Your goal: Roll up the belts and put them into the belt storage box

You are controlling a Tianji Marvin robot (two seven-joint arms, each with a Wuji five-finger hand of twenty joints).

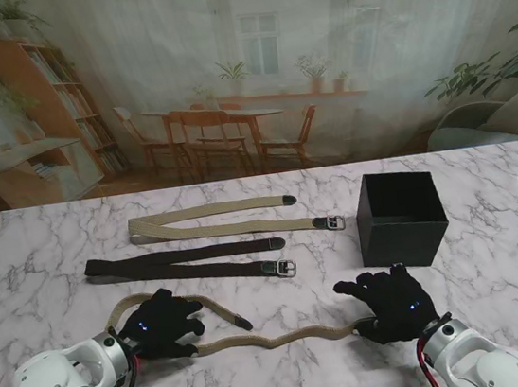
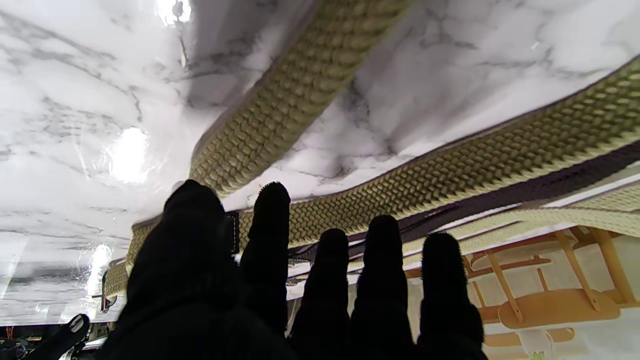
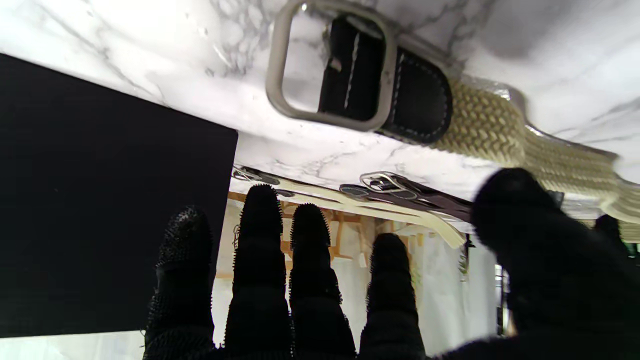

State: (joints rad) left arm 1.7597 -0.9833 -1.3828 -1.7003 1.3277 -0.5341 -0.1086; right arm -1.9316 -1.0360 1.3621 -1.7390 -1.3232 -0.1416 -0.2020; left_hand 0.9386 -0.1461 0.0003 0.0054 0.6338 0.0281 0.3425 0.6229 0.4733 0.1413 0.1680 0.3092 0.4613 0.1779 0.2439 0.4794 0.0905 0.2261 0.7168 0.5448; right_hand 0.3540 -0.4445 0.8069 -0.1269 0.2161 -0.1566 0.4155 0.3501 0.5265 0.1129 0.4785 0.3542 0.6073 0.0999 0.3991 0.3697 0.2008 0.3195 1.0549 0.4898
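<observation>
You are looking at a job that is barely getting started: nothing is rolled yet, and the black belt storage box (image 1: 402,218) is sitting on the right of the marble counter (image 1: 46,245) with no belt showing inside it, as far as the stand view lets you see.

Three belts are lying out. The far beige belt (image 1: 220,221) and the dark brown belt (image 1: 187,263) are both resting folded flat, untouched, well apart from either hand, with their buckles pointing toward the box. The near beige belt (image 1: 278,337) is the one you are working on: it is running wavy across the counter nearest to you, looping back at its left end.

Your left hand (image 1: 161,323) is hovering over that loop with fingers (image 2: 267,240) spread and holding nothing; the wrist view is showing the woven strap passing just beyond the fingertips. Your right hand (image 1: 393,302) is resting at the buckle end, fingers also apart; its wrist view is showing the metal buckle (image 3: 327,62) lying free on the marble just beyond the thumb, not pinched.

By my judgement, you are still needing to grip the buckle end, roll this strap into a coil, set it in the box, and then repeat for the other two belts.
</observation>
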